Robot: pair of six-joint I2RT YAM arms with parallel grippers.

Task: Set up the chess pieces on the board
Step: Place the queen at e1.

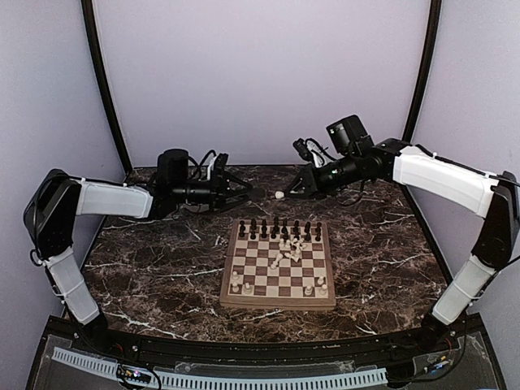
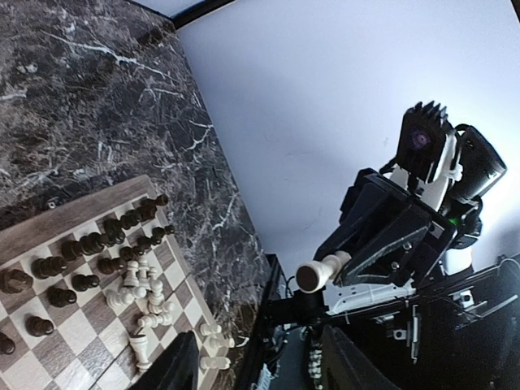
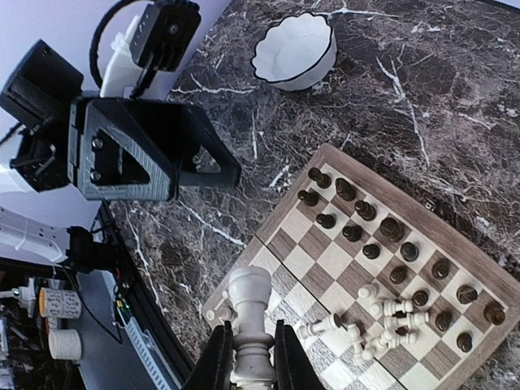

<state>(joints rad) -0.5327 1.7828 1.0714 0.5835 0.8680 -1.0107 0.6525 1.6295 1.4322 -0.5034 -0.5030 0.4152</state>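
The board (image 1: pixel 230 294) lies at mid-table. Dark chess pieces (image 1: pixel 280 228) stand in its two far rows. Cream-white pieces (image 1: pixel 288 248) lie in a heap at its middle, and a few stand in the near row (image 1: pixel 236 281). My right gripper (image 1: pixel 286 193) hovers behind the board, shut on a white piece (image 1: pixel 279 195). That piece (image 3: pixel 249 292) stands out between the gripper's (image 3: pixel 252 329) jaws. My left gripper (image 1: pixel 253 195) faces it, a little apart, open and empty. In the left wrist view my left gripper (image 2: pixel 260 341) looks at the held piece (image 2: pixel 315 274).
A white scalloped bowl (image 3: pixel 294 49) stands on the dark marble table (image 1: pixel 154 268) beyond the board's far corner. Purple walls close in the back and sides. The left gripper (image 3: pixel 146 150) shows large in the right wrist view.
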